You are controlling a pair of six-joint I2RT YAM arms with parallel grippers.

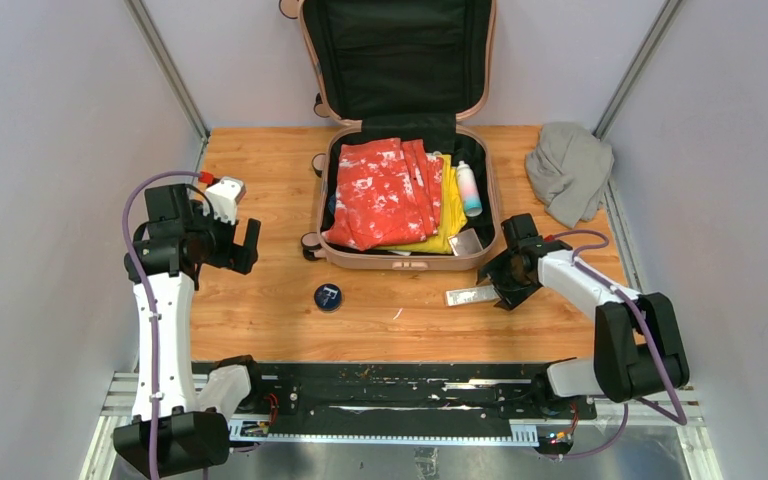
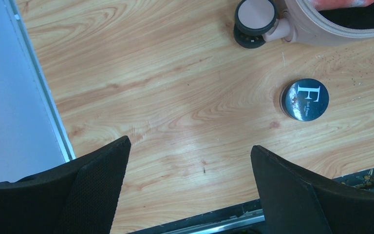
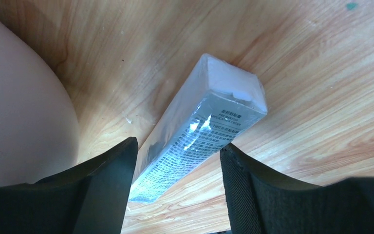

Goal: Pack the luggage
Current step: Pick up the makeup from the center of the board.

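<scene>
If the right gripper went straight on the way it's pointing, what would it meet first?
Likely the slim clear-wrapped silver box lying between the fingers of the right gripper, then the wooden table beneath.

The left arm (image 1: 165, 320) and the right arm (image 1: 585, 282) are made up of white link shells set between black joint housings. A purple cable (image 1: 127, 222) is looped along each (a small red fitting (image 1: 203, 177) is seen at the left wrist). The fingers (image 2: 95, 192) are black, wedge-shaped, with finely textured inner faces.
</scene>
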